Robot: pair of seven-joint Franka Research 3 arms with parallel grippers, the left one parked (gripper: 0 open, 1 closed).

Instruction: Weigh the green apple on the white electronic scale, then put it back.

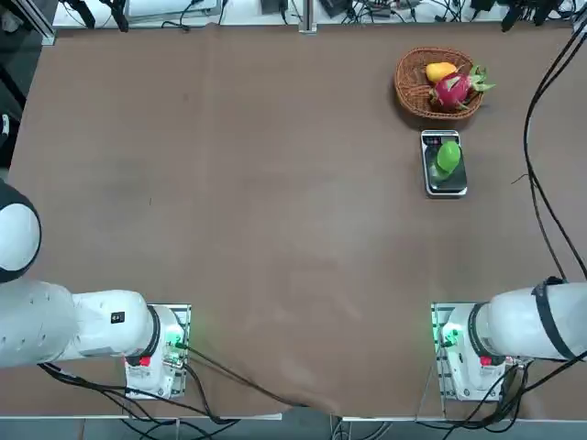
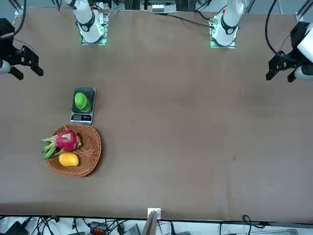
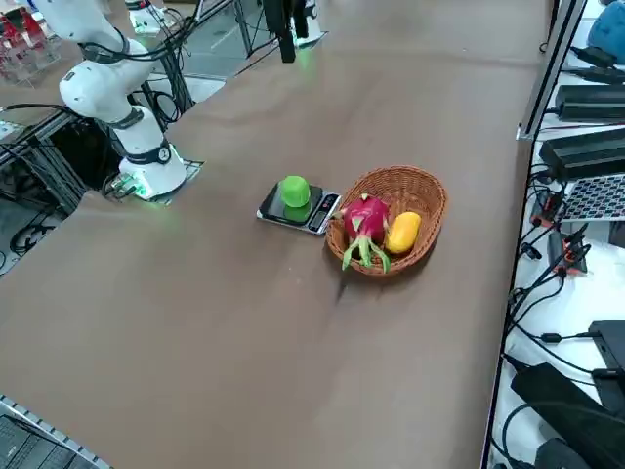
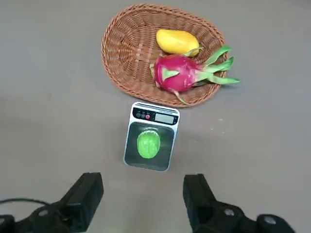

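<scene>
Seen from overhead, left to right: bare brown table (image 1: 229,202) across most of the width, then scale (image 1: 444,165) at about 2 o'clock from table centre, with apple (image 1: 448,157) sitting on its dark plate. Directly at 12 o'clock from scale, just beside its display end, wicker basket (image 1: 438,84) holding yellow-orange fruit (image 1: 440,71) at the left and pink dragon fruit (image 1: 451,90) at the right, green leaves hanging over the rim. Black cables (image 1: 541,119) trailing along the table's right edge.

From the wrist camera: gripper (image 4: 144,196) hanging above the table with fingers spread wide, holding nothing, well clear of the apple (image 4: 148,144). Open space between fingers and scale (image 4: 151,137); basket (image 4: 127,58) just beyond the display strip.
</scene>
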